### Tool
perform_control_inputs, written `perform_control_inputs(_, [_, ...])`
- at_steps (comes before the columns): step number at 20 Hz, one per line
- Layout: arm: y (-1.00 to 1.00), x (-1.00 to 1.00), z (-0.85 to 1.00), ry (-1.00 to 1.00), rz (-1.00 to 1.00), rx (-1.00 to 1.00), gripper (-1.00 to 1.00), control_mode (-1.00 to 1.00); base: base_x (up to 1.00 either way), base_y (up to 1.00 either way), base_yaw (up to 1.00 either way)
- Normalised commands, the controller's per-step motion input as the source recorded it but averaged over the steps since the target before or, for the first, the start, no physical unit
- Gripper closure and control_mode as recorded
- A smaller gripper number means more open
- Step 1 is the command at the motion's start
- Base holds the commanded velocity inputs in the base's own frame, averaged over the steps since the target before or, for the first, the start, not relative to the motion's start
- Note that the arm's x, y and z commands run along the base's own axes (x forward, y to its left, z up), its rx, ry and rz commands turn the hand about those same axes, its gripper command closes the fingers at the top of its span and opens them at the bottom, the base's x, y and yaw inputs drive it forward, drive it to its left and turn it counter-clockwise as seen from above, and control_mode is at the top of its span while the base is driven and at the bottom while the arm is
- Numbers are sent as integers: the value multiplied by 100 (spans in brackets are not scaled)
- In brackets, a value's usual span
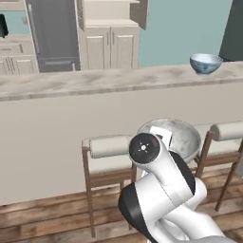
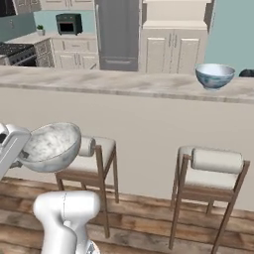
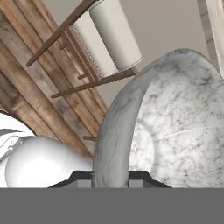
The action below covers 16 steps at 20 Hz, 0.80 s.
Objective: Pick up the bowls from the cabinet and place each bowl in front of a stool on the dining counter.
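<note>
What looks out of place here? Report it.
Nothing stands out. The blue-patterned white bowl sits upright on the beige marbled dining counter; the gripper pinches the rim of the grey speckled stone-like bowl, carried tilted above the stools.

Two wooden stools (image 2: 208,186) with cream cushions stand on a wood-plank floor (image 2: 144,238). Behind, a pale blue wall (image 1: 185,33), a grey refrigerator (image 2: 118,32), and a stove (image 2: 15,52).

1. The dining counter (image 1: 95,80) runs long across the view, beige marbled top over a plain front wall.
2. The blue-patterned bowl (image 1: 205,63) sits upright on it, toward the right end, back from the front edge.
3. Wooden floor (image 2: 144,233) below carries two stools (image 2: 211,183), pressed close to the counter's front.
</note>
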Motion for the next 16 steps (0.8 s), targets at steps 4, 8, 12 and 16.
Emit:
perform_control_inputs(4, [0,0,0,0,0,0,100,100,44,72,-22])
perform_control_inputs(8, [0,0,0,0,0,0,100,100,65,43,-20])
perform_control_inputs(12, [0,0,0,0,0,0,100,100,69,15,-20])
perform_control_inputs(16, [0,0,0,0,0,0,100,100,66,10,-18])
